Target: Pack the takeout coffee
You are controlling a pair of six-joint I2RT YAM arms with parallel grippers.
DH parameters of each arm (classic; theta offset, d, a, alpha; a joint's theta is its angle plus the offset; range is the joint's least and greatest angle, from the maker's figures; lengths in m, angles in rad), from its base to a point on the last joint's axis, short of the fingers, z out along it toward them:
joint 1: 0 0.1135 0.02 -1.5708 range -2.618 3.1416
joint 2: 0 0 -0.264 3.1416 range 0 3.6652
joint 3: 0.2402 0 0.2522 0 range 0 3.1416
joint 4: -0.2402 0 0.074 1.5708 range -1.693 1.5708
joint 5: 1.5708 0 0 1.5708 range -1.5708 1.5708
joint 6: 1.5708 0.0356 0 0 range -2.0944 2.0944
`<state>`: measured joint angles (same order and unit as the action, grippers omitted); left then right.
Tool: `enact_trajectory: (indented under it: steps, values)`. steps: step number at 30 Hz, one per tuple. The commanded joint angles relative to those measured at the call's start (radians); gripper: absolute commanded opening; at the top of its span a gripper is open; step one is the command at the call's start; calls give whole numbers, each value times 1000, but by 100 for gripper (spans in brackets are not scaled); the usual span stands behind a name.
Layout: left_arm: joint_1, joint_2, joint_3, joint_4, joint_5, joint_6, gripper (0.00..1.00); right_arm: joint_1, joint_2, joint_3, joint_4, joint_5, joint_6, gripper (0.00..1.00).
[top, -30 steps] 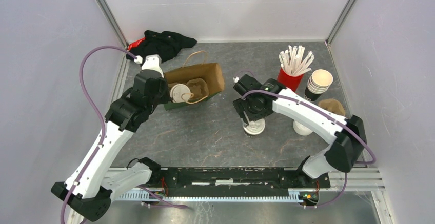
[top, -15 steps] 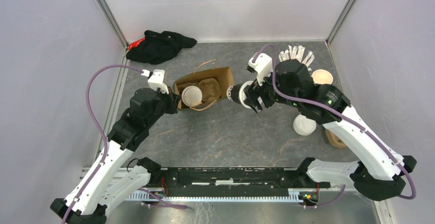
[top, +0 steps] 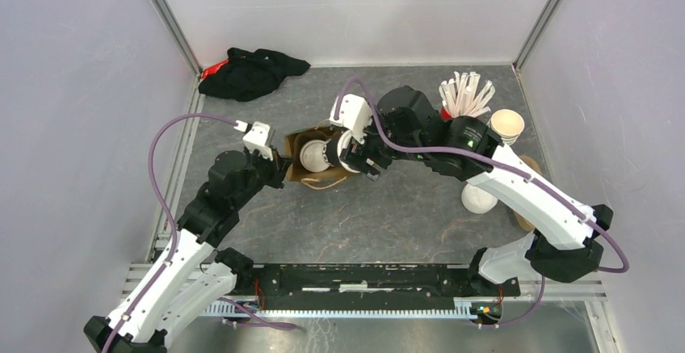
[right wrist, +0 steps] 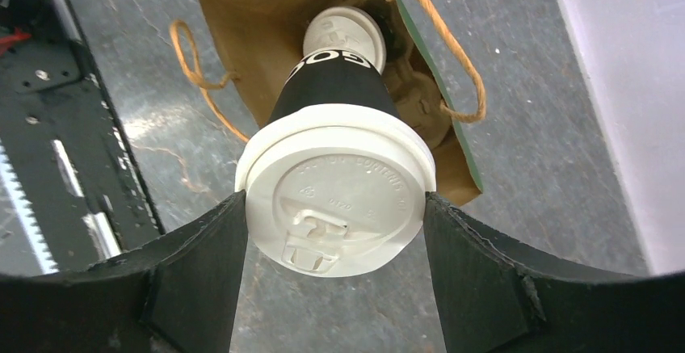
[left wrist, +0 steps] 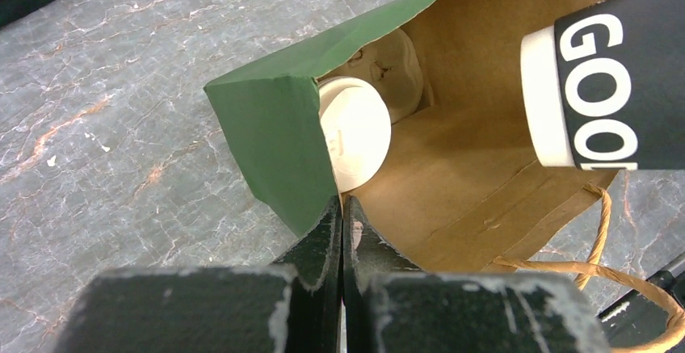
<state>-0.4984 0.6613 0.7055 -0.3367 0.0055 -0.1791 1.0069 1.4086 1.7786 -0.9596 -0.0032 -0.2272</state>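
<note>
One takeout coffee cup (right wrist: 335,94), dark with a white lid (right wrist: 335,199), lies sideways in the air with my right gripper (right wrist: 333,208) shut on the lid's rim. Its base points into the mouth of a brown paper bag (top: 300,136) standing upright. In the left wrist view the cup (left wrist: 622,86) enters from the right. The second takeout coffee cup is inside the bag, only its white lid (left wrist: 355,131) showing. My left gripper (left wrist: 341,216) is shut on the bag's green-backed edge (left wrist: 279,127). From above, the right gripper (top: 355,155) is at the bag's mouth and the left gripper (top: 283,167) at its left rim.
A black cloth (top: 254,70) lies at the back left. At the back right stand a red cup of white sticks (top: 462,102) and a stack of lidless cups (top: 505,127). A loose white lid (top: 478,199) lies under the right arm. The bag's twine handle (right wrist: 460,54) hangs loose.
My right arm lifted the cup off the table, swung it left, tipped it sideways and brought it to the bag's mouth. The left gripper drew the bag rightwards and nearer.
</note>
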Motion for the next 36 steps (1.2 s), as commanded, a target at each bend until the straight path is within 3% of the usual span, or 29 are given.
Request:
enact_trajectory:
  steps: [1,10,16,27,36]
  values:
    - [5,-11,-9,88,26,37,2,33,24,13,-4,126,-115,48]
    - [6,-49,-99,158,31,39,2,89,138,7,13,254,-282,46]
    - [6,-48,-126,198,61,0,2,126,170,-36,34,330,-401,39]
    - [5,-42,-102,187,158,-34,2,132,220,-144,101,508,-458,34]
    - [6,-93,-129,122,180,-20,2,76,270,-117,116,453,-470,33]
